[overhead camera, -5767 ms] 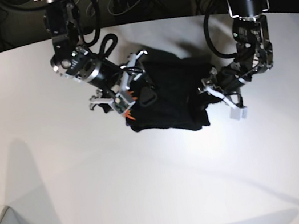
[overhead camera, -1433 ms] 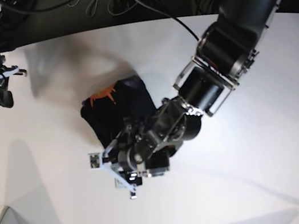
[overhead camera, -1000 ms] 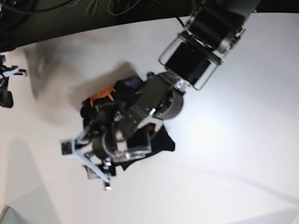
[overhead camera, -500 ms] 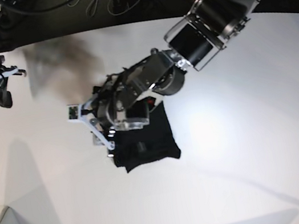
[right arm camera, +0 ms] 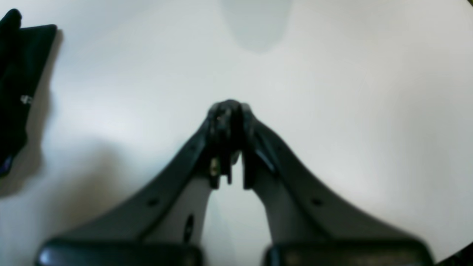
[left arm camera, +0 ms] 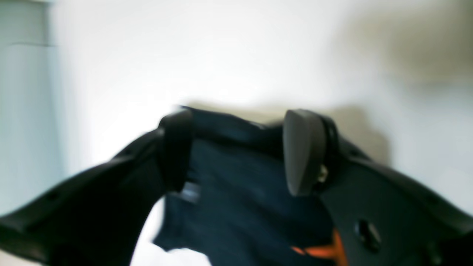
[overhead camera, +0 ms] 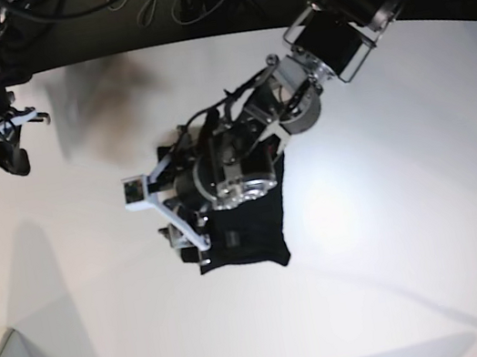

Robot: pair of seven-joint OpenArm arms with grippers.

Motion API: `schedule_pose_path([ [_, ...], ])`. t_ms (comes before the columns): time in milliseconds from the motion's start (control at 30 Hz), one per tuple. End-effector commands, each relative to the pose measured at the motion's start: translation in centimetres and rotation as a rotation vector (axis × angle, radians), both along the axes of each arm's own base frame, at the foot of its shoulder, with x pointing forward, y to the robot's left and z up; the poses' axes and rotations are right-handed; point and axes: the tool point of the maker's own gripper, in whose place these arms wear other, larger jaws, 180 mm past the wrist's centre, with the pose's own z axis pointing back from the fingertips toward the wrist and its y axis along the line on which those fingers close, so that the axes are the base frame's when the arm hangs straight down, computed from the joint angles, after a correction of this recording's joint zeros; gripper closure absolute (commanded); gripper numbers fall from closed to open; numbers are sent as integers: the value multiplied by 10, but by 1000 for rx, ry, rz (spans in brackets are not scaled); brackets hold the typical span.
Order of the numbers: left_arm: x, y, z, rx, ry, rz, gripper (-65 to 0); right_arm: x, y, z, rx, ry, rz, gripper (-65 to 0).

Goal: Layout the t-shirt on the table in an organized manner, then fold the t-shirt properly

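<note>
Near mid-desk (overhead camera: 396, 234): black t-shirt (overhead camera: 247, 228), folded, lying beneath and slightly ahead of left claw (overhead camera: 164, 215). Left claw fingers (left arm camera: 301, 151) spread apart, hovering over the cloth with dark fabric visible between them; orange collar label (left arm camera: 321, 249) showing close to the wrist; no grip on the cloth discernible. Far corner of desk: right claw (right arm camera: 229, 111), fingers pressed together, holding nothing, well apart from the t-shirt, whose edge appears at far left of right wrist view.

Left gripper (overhead camera: 164, 219) fingers spread, arm stretched across, right gripper (right arm camera: 229, 111) fingers closed
</note>
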Motion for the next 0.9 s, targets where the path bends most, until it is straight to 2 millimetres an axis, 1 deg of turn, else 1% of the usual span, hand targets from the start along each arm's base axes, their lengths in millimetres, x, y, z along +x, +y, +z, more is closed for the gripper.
schedule_pose_path([
  [0,8,-6,28,-66,-50,5,-380,3,-4,14,-16,-54,1,0],
  [67,13,2,42,-112,-70,42,-376,3,-4,14,-16,-54,1,0],
  [100,18,11,53,-142,-85,75,-361,3,-4,14,-17,-55,-1,0],
  [133,25,23,61,-177,-92,124,-330,3,-5,16,-19,-59,-4,0],
  [200,38,57,77,-250,-110,249,-242,2,-6,16,-21,-58,-6,0],
  [233,44,80,83,-281,-119,322,-193,-3,-10,14,-25,-48,-19,0],
  [300,50,126,86,-330,-122,472,-83,-12,-19,14,-35,-37,-48,0],
  [333,50,144,85,-340,-126,527,-38,-16,-23,13,-38,-31,-60,0],
  [367,47,160,83,-345,-124,575,0,-20,-27,13,-43,-27,-74,0],
  [400,44,177,78,-346,-119,626,0,-26,-34,13,-50,-22,-97,0],
  [467,30,208,62,-327,-93,712,-14,-43,-53,15,-70,-9,-162,0],
  [567,3,250,38,-302,-46,848,0,-72,-80,18,-101,10,-265,0],
  [633,-20,271,22,-279,-5,918,0,-96,-96,18,-118,36,-333,0],
  [667,-32,276,14,-274,19,950,0,-110,-102,16,-121,56,-364,0],
  [700,-49,281,4,-265,52,987,0,-123,-108,13,-120,74,-394,0],
  [767,-79,294,-15,-244,118,1067,0,-145,-113,0,-99,117,-437,0],
  [833,-111,313,-33,-219,183,1162,0,-166,-113,-18,-65,170,-460,0],
  [867,-122,318,-39,-216,205,1197,0,-174,-112,-25,-48,192,-467,0],
])
